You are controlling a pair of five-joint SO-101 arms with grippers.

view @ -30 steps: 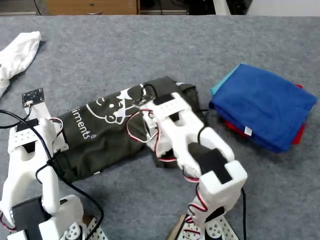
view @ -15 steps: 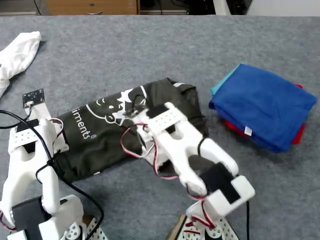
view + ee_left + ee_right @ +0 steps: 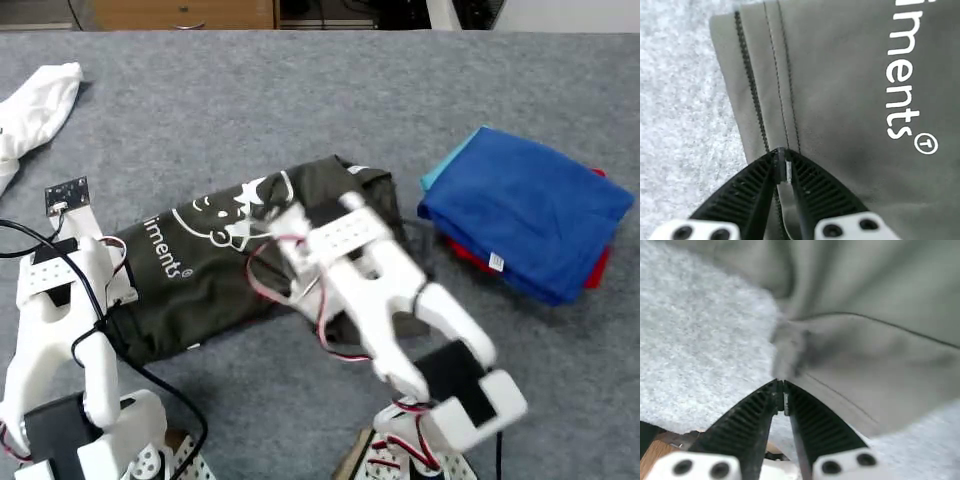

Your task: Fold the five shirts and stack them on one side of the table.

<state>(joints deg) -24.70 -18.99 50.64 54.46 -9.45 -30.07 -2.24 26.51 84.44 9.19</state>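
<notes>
Centrally, dark olive shirt [image 3: 215, 265] with white print, folded in half lengthwise and lying mostly flat on the grey surface [image 3: 300, 110]. Slants from the near left toward the far right, print facing up. Shows a stitched hem along one edge in the left wrist view.

Left pincer [image 3: 782, 167] clamped on that hem at the shirt's near-left end, black ribbed fingers [image 3: 747, 187] meeting over a thin edge of cloth. Left arm [image 3: 60, 300] white, standing at the near-left corner of the high view.

Right pincer [image 3: 780, 389] together, tips touching a bunched fold at the shirt's edge; whether pinching cloth, cannot tell. Right arm [image 3: 390, 300] white with red and white wires, stretched over the shirt's near-right part and covering that edge from above.

Off to the right, just beside the olive shirt's far-right end, stack of folded shirts [image 3: 525, 215]: blue on top, red beneath, a teal corner peeking out at the far side. At the far left, white shirt [image 3: 40, 100], unfolded and rumpled, partly cut by the frame edge. Beyond the surface's far edge, wooden cabinet [image 3: 180, 14].
</notes>
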